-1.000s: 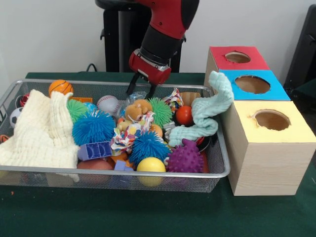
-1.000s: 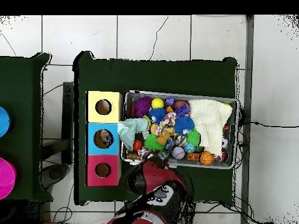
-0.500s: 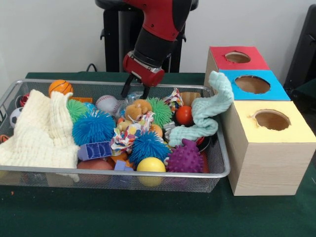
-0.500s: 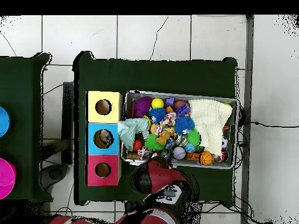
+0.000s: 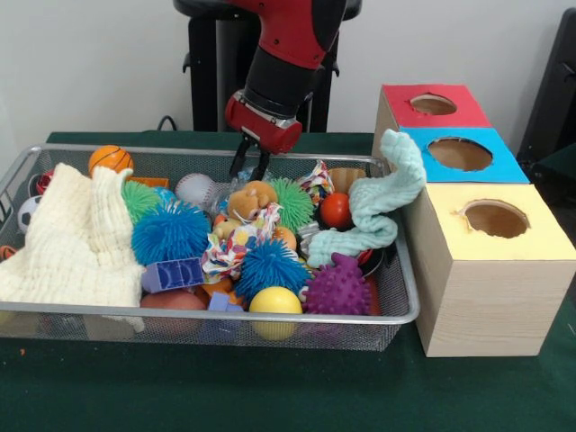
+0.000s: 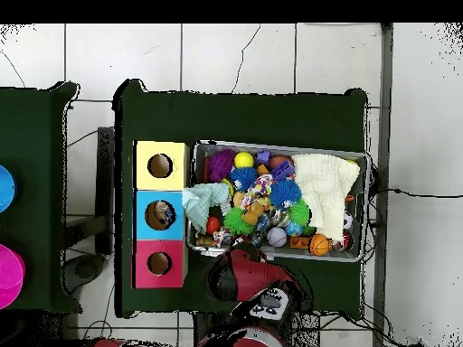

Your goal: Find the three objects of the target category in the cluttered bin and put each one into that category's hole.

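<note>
— Hanging over the far rim of the wire bin [image 5: 409,301], the tool [image 5: 250,166] shows two thin dark fingers [image 5: 240,159] set narrowly apart, with a clear plastic object between their tips.

— What lies nearest under it?

— A plush tan toy animal [image 5: 250,200], soft and rounded, just beside a white baseball [image 5: 196,190] with red stitching and a spiky green ball [image 5: 293,203].

— And further out?

— A fuzzy blue spiky ball [image 5: 169,232], a second one [image 5: 269,265], a knobbly purple ball [image 5: 338,288], a smooth yellow ball [image 5: 275,301] and a small orange basketball [image 5: 111,158] in the far corner. A cream waffle-weave cloth [image 5: 76,238] is heaped at one end; a mint green cloth [image 5: 382,202] drapes over the rim at the other.

— Where are the holes?

— Three wooden boxes stand in a row touching the bin on the green worktop [image 5: 270,396]: a yellow-topped box [image 5: 490,265], a blue-topped box [image 5: 459,155], a red-topped box [image 5: 430,105], each with a round hole. In the overhead view the blue one [image 6: 160,215] has something inside.
</note>
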Controlling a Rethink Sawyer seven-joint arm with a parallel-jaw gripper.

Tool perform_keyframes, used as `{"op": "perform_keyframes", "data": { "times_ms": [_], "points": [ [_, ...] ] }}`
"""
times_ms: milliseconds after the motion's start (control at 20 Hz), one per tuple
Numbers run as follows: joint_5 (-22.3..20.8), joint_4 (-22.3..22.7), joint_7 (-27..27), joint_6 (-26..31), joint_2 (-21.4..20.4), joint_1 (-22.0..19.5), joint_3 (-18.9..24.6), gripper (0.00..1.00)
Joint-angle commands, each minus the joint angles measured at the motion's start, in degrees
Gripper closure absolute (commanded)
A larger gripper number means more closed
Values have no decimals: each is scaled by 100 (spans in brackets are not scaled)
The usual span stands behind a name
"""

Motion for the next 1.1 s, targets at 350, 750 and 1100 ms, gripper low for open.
{"op": "perform_keyframes", "data": {
  "times_ms": [350, 750, 1100],
  "points": [
    [-259, 513, -67, 1505, -851, -127, 993, 100],
    [-300, 576, -111, 1802, -1399, 54, 851, 100],
    [-304, 546, -47, 2080, -1635, 178, 703, 100]
  ]
}}
